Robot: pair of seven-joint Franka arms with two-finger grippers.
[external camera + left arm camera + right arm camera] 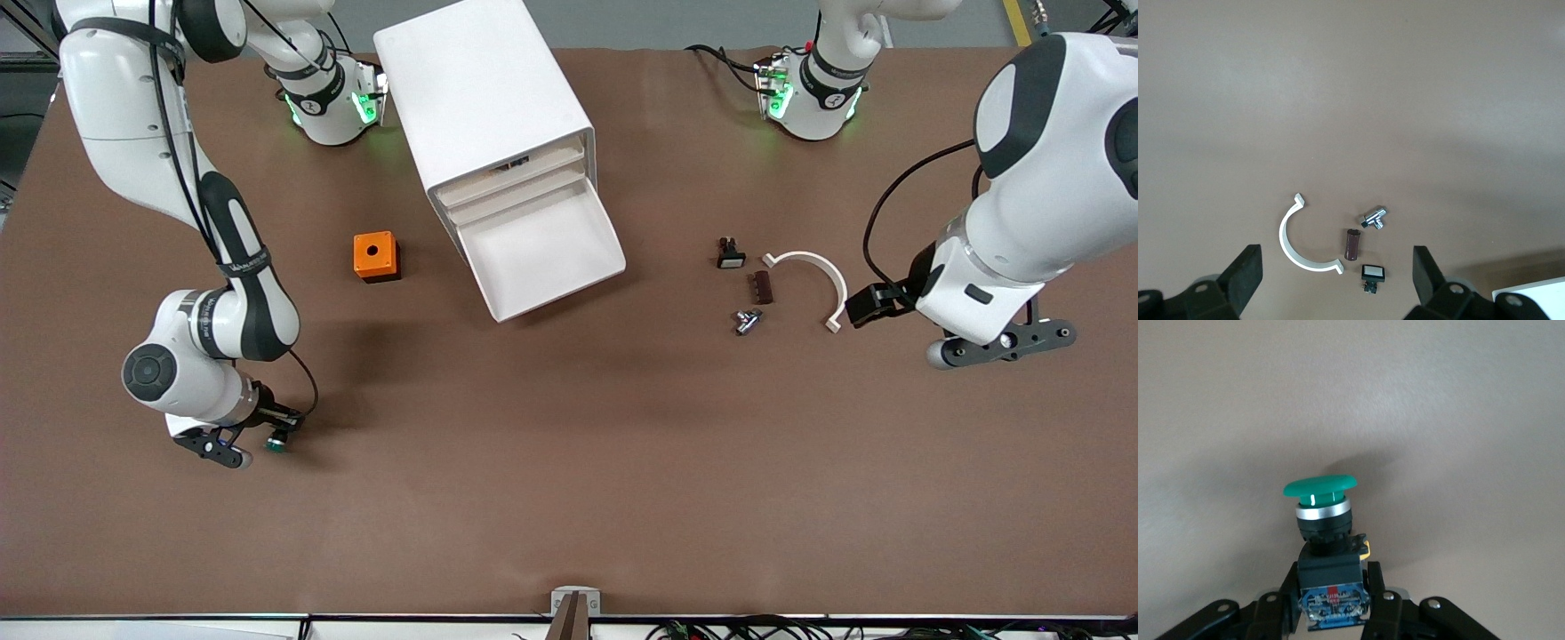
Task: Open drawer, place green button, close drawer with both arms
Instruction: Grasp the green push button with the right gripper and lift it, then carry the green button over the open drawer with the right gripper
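Green is the colour to look for: the button (1319, 495) has a round green cap, a silver ring, a black body and a bluish end. You can see it pinched by its black body in the right hand (271, 436), whose fingers (1376, 587) are closed on both sides of it. It sits low at the table (569, 498), at the right arm's end, much nearer the front camera than the orange box (376, 256).

So the step in hand looks like picking up the button. The drawer (547, 253) is already pulled out of the white cabinet (480, 89) and shows nothing in it.

Next, you will likely need to lift the button, carry it over the open drawer, and let go so it drops inside. Keep it high enough to pass the drawer's front wall.

The left hand (1338, 273) waits with its fingers wide open, holding nothing. It hovers over the table at the left arm's end, just by a white curved clip (813, 276), a small brown piece (762, 287), a shiny metal fitting (747, 321) and a black part with a white face (730, 256).

The only writing sits on the button's bluish end and on a band around the right arm. Both are too small to read.
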